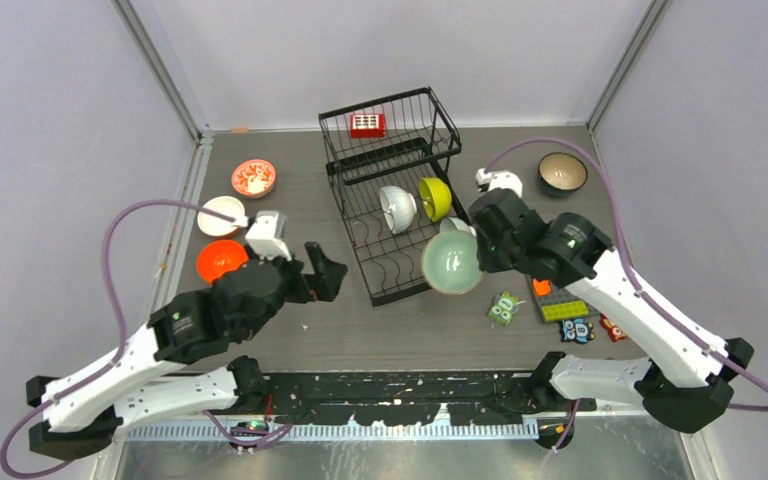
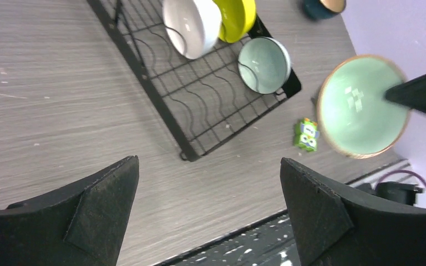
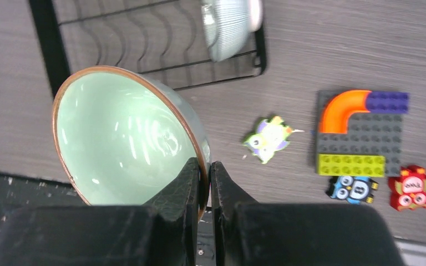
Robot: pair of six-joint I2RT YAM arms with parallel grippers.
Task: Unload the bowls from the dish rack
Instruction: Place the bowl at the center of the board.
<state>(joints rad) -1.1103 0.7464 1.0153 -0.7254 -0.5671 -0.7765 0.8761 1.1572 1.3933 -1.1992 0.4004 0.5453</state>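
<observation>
My right gripper (image 3: 205,164) is shut on the rim of a pale mint bowl (image 3: 122,138), held tilted in the air off the front right corner of the black dish rack (image 1: 378,297). In the rack stand a white bowl (image 1: 397,208), a lime-yellow bowl (image 1: 435,198) and a small mint bowl (image 2: 263,64). On the table at the left lie a red-patterned bowl (image 1: 253,178), a plain white bowl (image 1: 221,215) and an orange bowl (image 1: 222,260). My left gripper (image 2: 208,160) hangs open and empty over bare table, just right of the orange one.
A dark bowl with a tan inside (image 1: 562,172) sits at the back right. Owl cards (image 3: 270,138) and a toy block plate (image 3: 360,133) lie right of the rack. A red tag (image 1: 367,124) sits in the rack's upper basket.
</observation>
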